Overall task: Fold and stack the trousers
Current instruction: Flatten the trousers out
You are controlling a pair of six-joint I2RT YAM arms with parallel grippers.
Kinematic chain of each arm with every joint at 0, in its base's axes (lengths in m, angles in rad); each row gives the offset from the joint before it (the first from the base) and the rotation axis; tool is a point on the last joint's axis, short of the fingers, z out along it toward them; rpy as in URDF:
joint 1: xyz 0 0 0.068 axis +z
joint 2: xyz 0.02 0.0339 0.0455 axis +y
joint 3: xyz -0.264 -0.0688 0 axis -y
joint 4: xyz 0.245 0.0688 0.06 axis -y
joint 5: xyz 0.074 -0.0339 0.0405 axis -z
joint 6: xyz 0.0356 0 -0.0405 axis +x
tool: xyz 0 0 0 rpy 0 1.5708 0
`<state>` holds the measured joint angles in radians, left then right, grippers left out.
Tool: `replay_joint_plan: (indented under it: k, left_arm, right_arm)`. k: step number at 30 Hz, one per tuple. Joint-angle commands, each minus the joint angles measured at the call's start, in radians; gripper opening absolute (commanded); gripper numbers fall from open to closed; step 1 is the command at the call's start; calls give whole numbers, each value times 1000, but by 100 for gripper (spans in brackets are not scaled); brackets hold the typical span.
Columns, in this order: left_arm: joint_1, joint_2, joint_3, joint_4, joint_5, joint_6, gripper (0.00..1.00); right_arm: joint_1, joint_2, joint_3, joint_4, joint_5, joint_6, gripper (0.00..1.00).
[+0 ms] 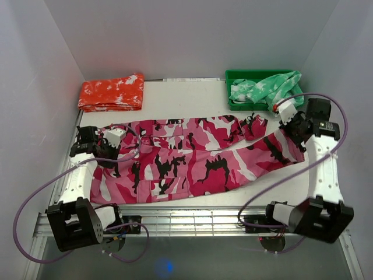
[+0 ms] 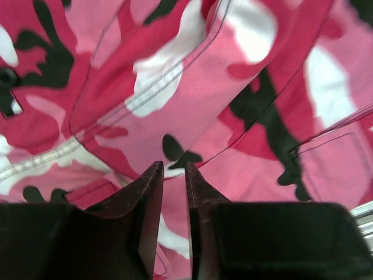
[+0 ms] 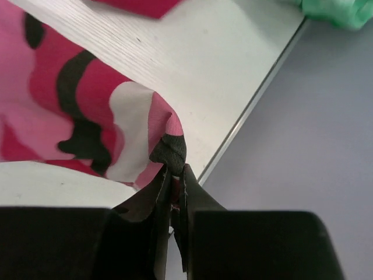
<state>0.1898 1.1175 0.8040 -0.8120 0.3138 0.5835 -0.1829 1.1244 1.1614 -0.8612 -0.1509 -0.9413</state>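
The trousers [image 1: 192, 157], pink-magenta camouflage with black and white patches, lie spread lengthwise across the white table, waist to the left and legs to the right. My left gripper [image 1: 119, 140] is down at the waist end. In the left wrist view its fingers [image 2: 173, 166] stand a narrow gap apart right over the cloth [image 2: 204, 105], and nothing shows pinched between the tips. My right gripper [image 1: 291, 125] is at the far end of a leg. In the right wrist view it [image 3: 176, 169] is shut on a black corner of the leg hem [image 3: 172, 149], lifted high.
A folded orange-red garment [image 1: 112, 92] lies at the back left. A green bin [image 1: 233, 76] at the back right holds a crumpled green garment [image 1: 265, 88]. The table's right edge [image 3: 250, 111] runs close beside my right gripper, with grey walls all round.
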Motion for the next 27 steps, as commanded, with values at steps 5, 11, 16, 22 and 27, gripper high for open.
replay_joint_plan:
  k: [5,11,16,22,27]
  left_arm:
    - [123,82,-150,112,-186,179,19]
    - [240,214,-97,160,-217,234,8]
    - [283,263,-36,160,-225,266,5]
    - [290,295,-8,186,-288,300,6]
    - [332,317,92,78,-213,331,13]
  right_arm:
    - [-187,544,223,-33,169,47,8]
    - [-253,748,236,-81,315,12,8]
    - [-274,759,143,-87,317,-8,14]
    - [-251,752,236,-127,212,47,75]
    - [-239,749,359,-203,61,29,75]
